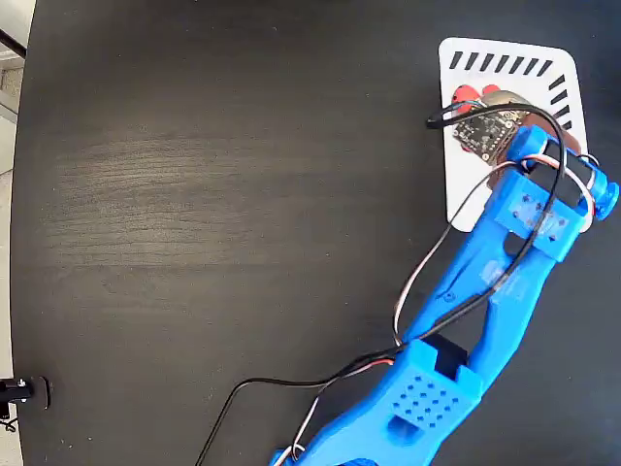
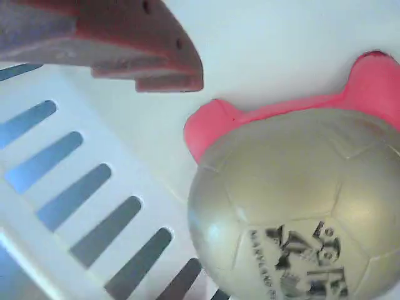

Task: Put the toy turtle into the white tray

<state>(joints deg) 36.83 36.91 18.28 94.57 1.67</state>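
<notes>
Coral-red and silver: the toy turtle (image 2: pixel 294 200) sits shell-up on the white tray (image 2: pixel 75 162), near the striped corner. So placement looks done; what's left is pulling the arm clear. Only one red finger (image 2: pixel 125 44) of the gripper (image 1: pixel 485 121) shows in the wrist view, off the turtle, and overhead the wrist hides the jaws, so I can't tell the opening. Shell is a glossy dome with dark print; tray is flat, matte plastic.

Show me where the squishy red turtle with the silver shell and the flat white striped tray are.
Squishy coral-red turtle with beige-silver shell (image 2: pixel 294 200), wrist view, on the domed shell.
Flat white tray with dark slanted stripes (image 1: pixel 505 50), fixed view, on the bare top rim above the stripes.
</notes>
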